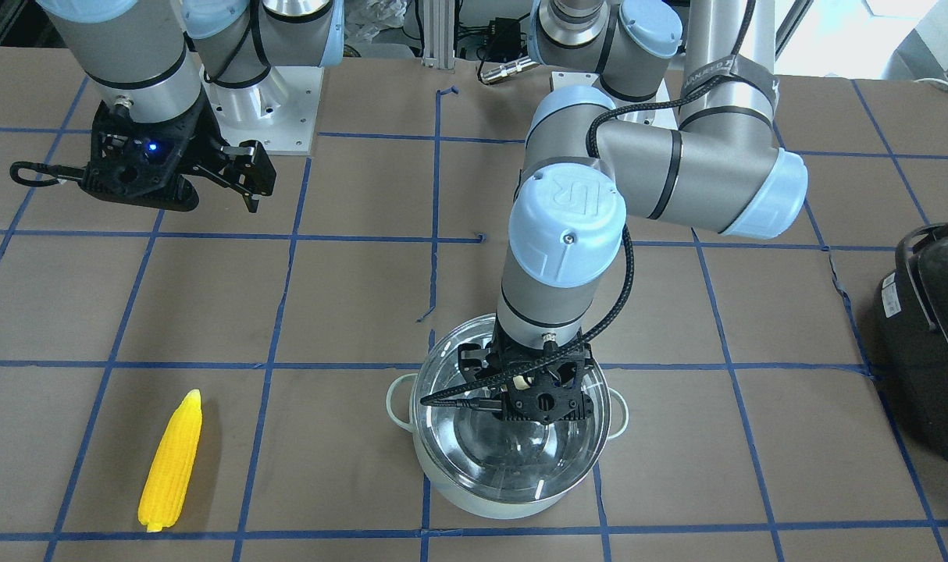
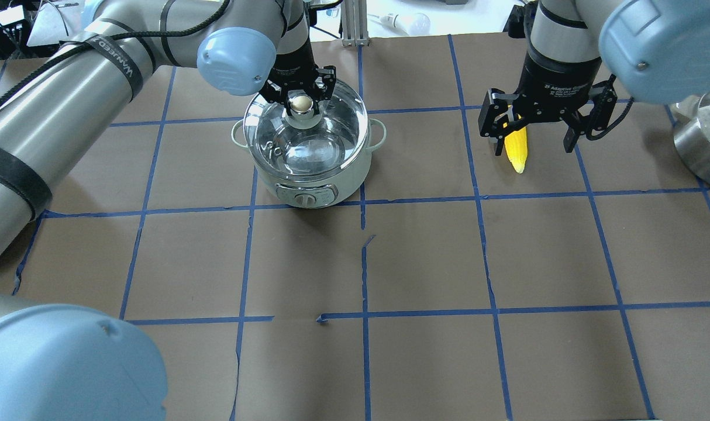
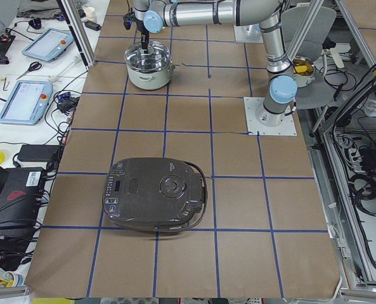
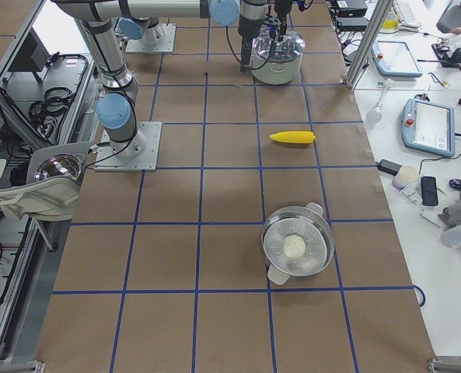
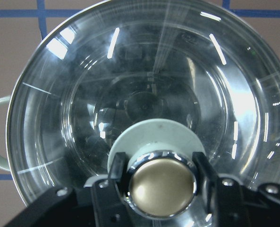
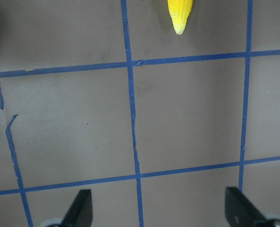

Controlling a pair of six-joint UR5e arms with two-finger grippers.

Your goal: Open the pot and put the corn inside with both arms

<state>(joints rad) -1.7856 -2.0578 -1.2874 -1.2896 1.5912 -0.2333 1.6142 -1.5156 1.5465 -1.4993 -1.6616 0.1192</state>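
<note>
The pot [image 1: 474, 499] stands on the table with its clear glass lid [image 1: 505, 449] on it; it also shows in the overhead view [image 2: 308, 181]. My left gripper [image 1: 521, 382] points down over the lid. In the left wrist view its fingers [image 5: 117, 170] press both sides of the brass-coloured knob [image 5: 162, 187]. The corn [image 1: 171, 462] lies flat on the table, well apart from the pot. My right gripper [image 1: 240, 176] hangs open and empty above the table, short of the corn; the corn's tip [image 6: 180, 14] shows at the top of the right wrist view.
A large black appliance [image 1: 931, 336] sits at the table end on my left side. A second steel pot with a pale ball inside [image 4: 296, 249] stands at the end on my right. Blue tape lines grid the brown table cover.
</note>
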